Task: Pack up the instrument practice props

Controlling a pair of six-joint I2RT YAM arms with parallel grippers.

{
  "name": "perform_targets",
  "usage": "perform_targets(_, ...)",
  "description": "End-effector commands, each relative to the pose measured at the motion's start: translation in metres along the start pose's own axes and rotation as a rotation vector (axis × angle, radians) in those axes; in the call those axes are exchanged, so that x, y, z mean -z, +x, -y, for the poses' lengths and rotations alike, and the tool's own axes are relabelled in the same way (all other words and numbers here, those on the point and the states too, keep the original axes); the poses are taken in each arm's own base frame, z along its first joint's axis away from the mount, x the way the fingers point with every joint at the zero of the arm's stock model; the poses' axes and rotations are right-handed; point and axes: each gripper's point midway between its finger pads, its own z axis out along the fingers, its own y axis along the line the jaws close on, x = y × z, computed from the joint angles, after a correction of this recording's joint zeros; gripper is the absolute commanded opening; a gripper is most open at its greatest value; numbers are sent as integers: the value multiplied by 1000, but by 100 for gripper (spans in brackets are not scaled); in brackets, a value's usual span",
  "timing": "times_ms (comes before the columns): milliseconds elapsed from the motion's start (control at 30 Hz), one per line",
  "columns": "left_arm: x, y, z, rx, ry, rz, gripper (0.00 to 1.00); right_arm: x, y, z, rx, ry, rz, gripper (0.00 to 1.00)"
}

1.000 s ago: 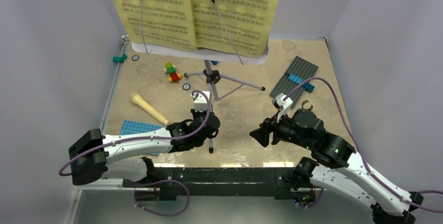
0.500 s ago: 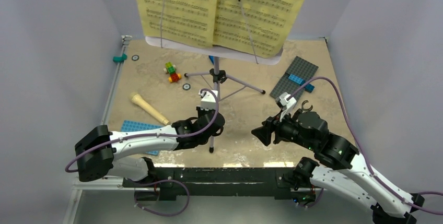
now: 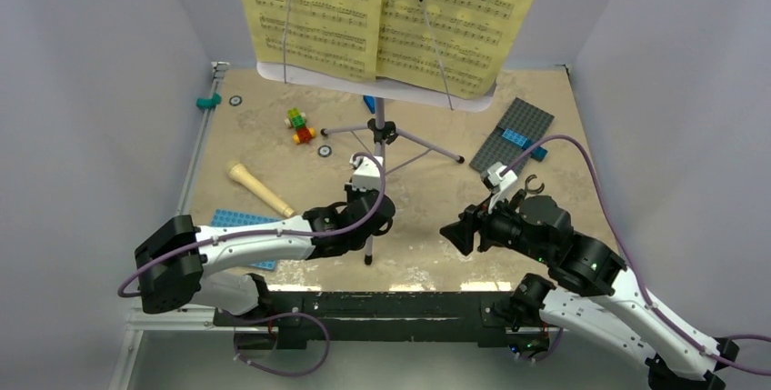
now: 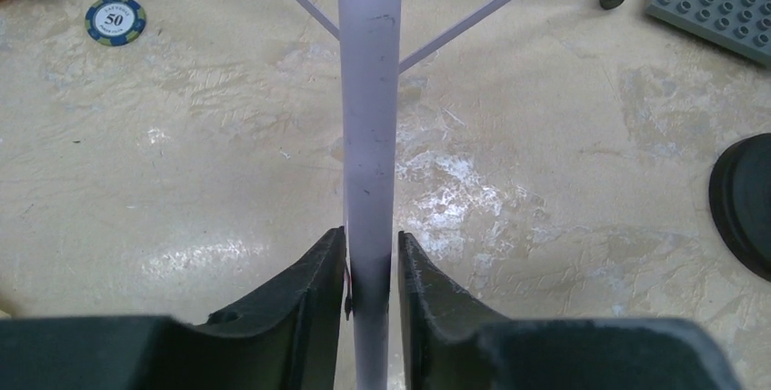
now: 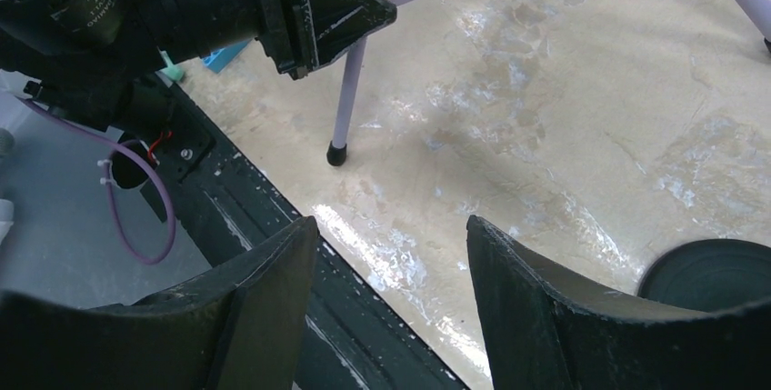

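The tall tripod music stand (image 3: 379,131) stands mid-table, its pale lilac desk (image 3: 364,84) carrying the yellow sheet-music pages (image 3: 391,13). My left gripper (image 3: 371,217) is opening around the stand's near leg (image 4: 368,90), which runs between both fingers in the left wrist view (image 4: 371,267). My right gripper (image 3: 455,231) is open and empty (image 5: 391,254), well above the table to the right of that leg (image 5: 350,90). The cream toy microphone (image 3: 259,188) lies at the left. The black round base of the mic stand (image 5: 714,272) shows by my right gripper and also in the left wrist view (image 4: 745,204).
A grey baseplate (image 3: 512,135) with a blue brick lies at the right rear. A blue baseplate (image 3: 238,220) sits under my left arm. Small bricks (image 3: 298,125), poker chips (image 3: 325,151) and a teal piece (image 3: 209,100) lie at the left rear. The table's black front edge (image 5: 273,226) is close.
The music stand with its pages has shifted to the right, and my left gripper has moved right with the leg in it. The right arm has barely moved.
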Motion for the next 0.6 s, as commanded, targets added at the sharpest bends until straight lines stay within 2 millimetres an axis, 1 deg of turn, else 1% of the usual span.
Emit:
perform_targets(0, 11, 12, 8, 4, 64, -88, 43, 11, -21, -3, 21, 2, 67, 66)
perform_targets(67, 16, 4, 9, 16, 80, -77, 56, 13, -24, -3, 24, 4, 74, 66)
perform_targets(167, 24, -11, 15, 33, 116, -60, 70, 16, -28, -3, 30, 7, 88, 66)
perform_targets(267, 36, -29, 20, 46, 157, -49, 75, 20, -33, 0, 40, 25, 106, 66)
perform_targets(333, 45, -44, 21, 62, 178, -29, 78, 26, -41, 6, 41, 65, 139, 66)
perform_targets(367, 51, -53, 20, 77, 193, -11, 81, 31, -48, 10, 37, 93, 165, 66)
perform_targets(433, 65, -73, 18, 108, 234, 45, 86, 47, -69, 24, 14, 189, 257, 66)
perform_targets(500, 80, -97, 15, 158, 293, 128, 99, 65, -90, 29, 4, 232, 351, 67)
perform_targets(567, 98, -119, 11, 203, 357, 207, 100, 79, -109, 29, 12, 242, 424, 69)
